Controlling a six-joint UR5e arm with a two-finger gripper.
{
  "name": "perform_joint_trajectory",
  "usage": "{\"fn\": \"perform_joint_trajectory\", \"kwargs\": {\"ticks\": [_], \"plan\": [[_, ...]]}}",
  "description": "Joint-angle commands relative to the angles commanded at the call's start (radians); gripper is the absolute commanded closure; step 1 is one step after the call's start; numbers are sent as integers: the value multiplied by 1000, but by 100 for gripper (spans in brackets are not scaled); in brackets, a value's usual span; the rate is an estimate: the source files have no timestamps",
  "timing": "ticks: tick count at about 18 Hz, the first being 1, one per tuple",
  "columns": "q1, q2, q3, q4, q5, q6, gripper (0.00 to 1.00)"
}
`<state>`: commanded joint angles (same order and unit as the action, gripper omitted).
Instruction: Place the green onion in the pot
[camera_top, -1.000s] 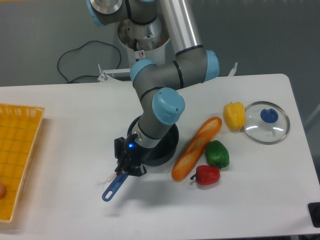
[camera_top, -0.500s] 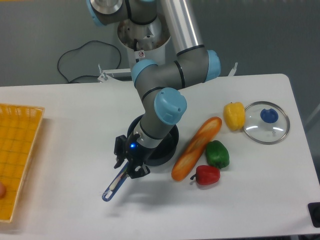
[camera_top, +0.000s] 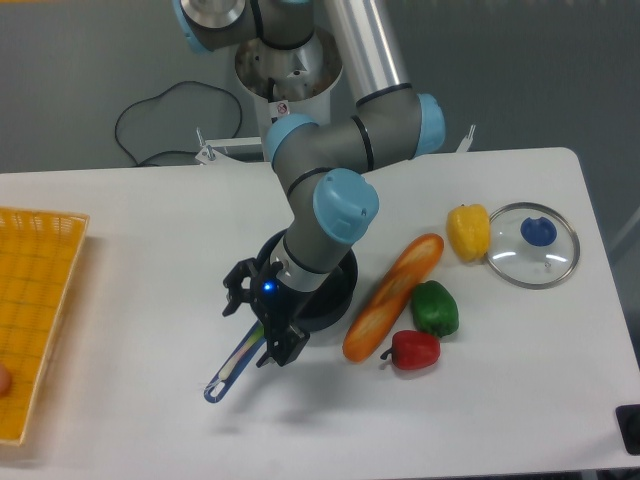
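progress is partial, as we judge it: the green onion lies along the pot handle, its pale end near the handle tip, not down in the bowl. the fingers stand spread wide over the handle, grasping nothing. we still have to get the stalk into the bowl. the white tabletop also carries a bread loaf, three peppers, a glass lid and a yellow basket; behind it a grey wall.
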<state>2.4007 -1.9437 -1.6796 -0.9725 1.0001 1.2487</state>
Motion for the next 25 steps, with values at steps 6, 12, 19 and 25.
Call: {"fn": "perform_joint_trajectory", "kwargs": {"ticks": [6, 12, 19, 25], "plan": [[15, 112, -83, -5, 61, -8, 0], [23, 176, -80, -34, 191, -74, 0], [29, 184, -34, -40, 485, 40, 0], [60, 158, 56, -225, 670, 70, 0]]}}
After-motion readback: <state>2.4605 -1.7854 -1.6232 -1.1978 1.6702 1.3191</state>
